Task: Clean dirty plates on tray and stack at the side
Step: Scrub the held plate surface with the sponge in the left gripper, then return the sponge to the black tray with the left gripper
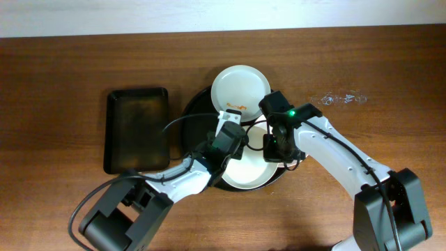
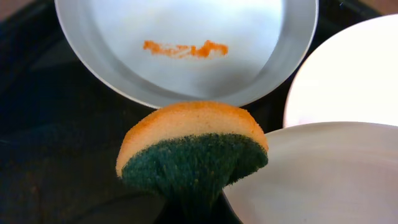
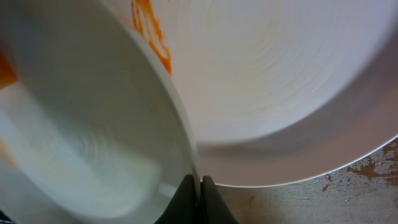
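Observation:
Three white plates lie on the round black tray [image 1: 191, 111]. The far plate [image 1: 240, 87] carries an orange smear, seen close in the left wrist view [image 2: 186, 50]. My left gripper [image 1: 230, 136] is shut on an orange and green sponge [image 2: 193, 149], held just in front of that plate. My right gripper [image 1: 275, 143] is shut on the rim of the near plate [image 3: 93, 124], which stands tilted. Behind it shows another smeared plate [image 3: 280, 74]. The sponge hides the left fingertips.
A rectangular black tray [image 1: 136, 129] sits to the left of the round one. Bare wooden table [image 1: 369, 70] spreads to the right and at the back, with white scuff marks at the right.

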Robot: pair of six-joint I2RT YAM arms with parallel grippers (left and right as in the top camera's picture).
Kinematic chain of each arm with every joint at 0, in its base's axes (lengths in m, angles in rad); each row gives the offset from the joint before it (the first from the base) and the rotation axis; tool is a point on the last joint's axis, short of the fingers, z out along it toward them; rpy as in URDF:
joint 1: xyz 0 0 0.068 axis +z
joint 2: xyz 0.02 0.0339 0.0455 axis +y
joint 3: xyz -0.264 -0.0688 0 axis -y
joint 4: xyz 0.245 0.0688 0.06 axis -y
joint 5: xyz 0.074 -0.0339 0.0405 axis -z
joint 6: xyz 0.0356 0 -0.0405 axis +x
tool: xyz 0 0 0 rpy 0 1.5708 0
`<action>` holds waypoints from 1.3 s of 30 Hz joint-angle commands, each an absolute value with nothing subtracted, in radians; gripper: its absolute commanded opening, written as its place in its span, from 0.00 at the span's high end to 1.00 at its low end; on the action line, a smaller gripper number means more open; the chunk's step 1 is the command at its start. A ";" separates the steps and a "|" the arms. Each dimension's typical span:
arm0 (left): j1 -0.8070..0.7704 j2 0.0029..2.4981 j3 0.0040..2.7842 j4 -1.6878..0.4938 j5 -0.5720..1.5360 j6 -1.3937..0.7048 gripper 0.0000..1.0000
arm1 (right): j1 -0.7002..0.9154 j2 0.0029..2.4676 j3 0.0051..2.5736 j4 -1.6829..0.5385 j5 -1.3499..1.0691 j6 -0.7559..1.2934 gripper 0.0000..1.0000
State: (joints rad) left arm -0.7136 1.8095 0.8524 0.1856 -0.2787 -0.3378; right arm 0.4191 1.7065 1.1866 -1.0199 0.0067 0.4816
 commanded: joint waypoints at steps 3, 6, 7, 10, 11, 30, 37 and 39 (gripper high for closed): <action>-0.667 1.835 0.849 0.217 -0.296 -0.344 1.00 | 0.425 1.708 1.188 -1.025 0.007 0.460 0.96; -0.640 1.834 0.849 0.237 -0.297 -0.344 1.00 | 0.425 1.708 1.188 -1.025 0.008 0.460 0.96; -0.632 1.834 0.849 0.244 -0.296 -0.344 1.00 | 0.425 1.708 1.188 -1.025 0.007 0.460 0.96; -0.609 1.834 0.849 0.258 -0.296 -0.344 1.00 | 0.425 1.708 1.188 -1.025 0.008 0.459 0.96; -0.607 1.834 0.849 0.261 -0.297 -0.344 1.00 | 0.425 1.708 1.188 -1.025 0.008 0.449 0.96; -0.191 1.143 0.850 -0.233 -0.102 -0.355 1.00 | 0.434 1.708 1.618 -1.237 0.207 0.283 0.96; -0.049 1.149 0.850 -0.450 0.043 -0.355 1.00 | 0.743 1.708 1.687 -1.201 0.772 0.269 0.96; -0.039 1.152 0.850 -0.484 0.043 -0.354 1.00 | 0.837 1.708 1.687 -1.169 0.869 0.271 0.96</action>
